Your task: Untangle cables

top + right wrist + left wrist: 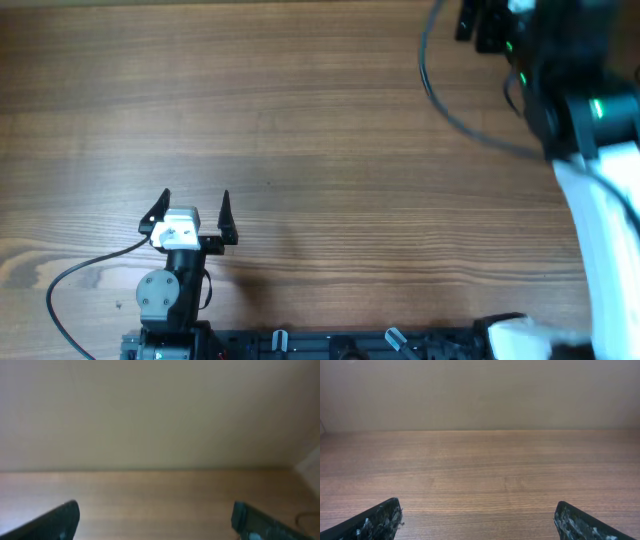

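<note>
No thin black task cables show in the overhead view or the left wrist view. A faint thin curved line [306, 519] lies at the right edge of the right wrist view; I cannot tell if it is a cord. My left gripper [195, 202] is open and empty over bare wood near the front left, its fingers wide apart in its wrist view [477, 520]. My right gripper [478, 25] is at the far right edge of the table, raised and blurred. Its fingers are wide apart and hold nothing in its wrist view [155, 517].
A thicker black cable [432, 75] wired to the right arm curves over the far right of the wooden table [320, 130]. The left arm's own cable [60, 285] loops at the front left. A plain wall [480, 390] rises behind the table's far edge.
</note>
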